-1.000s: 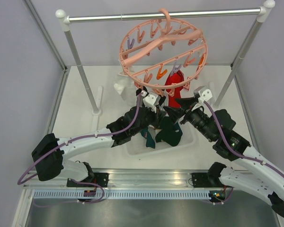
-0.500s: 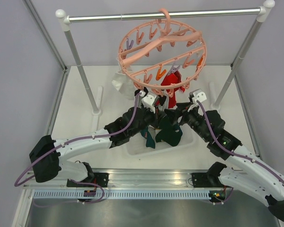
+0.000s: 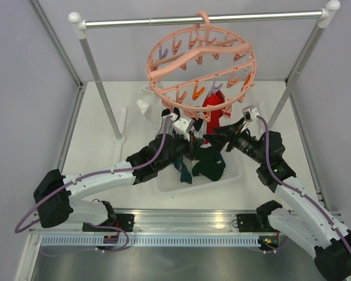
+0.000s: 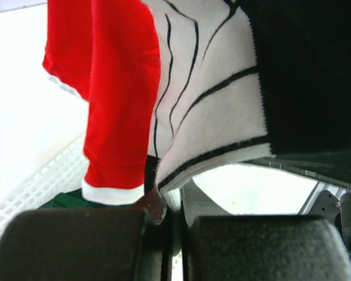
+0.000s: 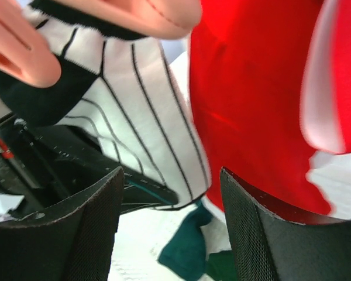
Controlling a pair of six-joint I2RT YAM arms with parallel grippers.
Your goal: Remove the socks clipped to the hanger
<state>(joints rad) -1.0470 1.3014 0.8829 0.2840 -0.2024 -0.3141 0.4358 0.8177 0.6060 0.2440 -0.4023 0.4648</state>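
The left tool [image 4: 174, 219] is seen with its 2 fingers drawn almost together, only a thin slit being left between them. The lower corner of a white, black-striped sock [image 4: 216, 99] is caught in that slit. Just left of it a red sock [image 4: 114, 93] with a white cuff is hung.

The right tool [image 5: 171, 175] is held wide open and nothing is gripped by it. The striped sock and the red sock are framed between its 2 fingers [image 5: 76, 234], and whether either finger is touched by the cloth cannot be told. 2 pink clips [image 5: 23, 52] are seen above the striped sock.

In the top view both tools are placed under the near rim of the hanger [image 3: 200, 67], which is hooked on a silver rail [image 3: 199, 19]. A further white sock [image 3: 145, 105] is clipped at the ring's left side. Below, dark teal socks [image 3: 209, 165] are lying in a white tray [image 3: 237, 174] on the bench [image 3: 99, 140].
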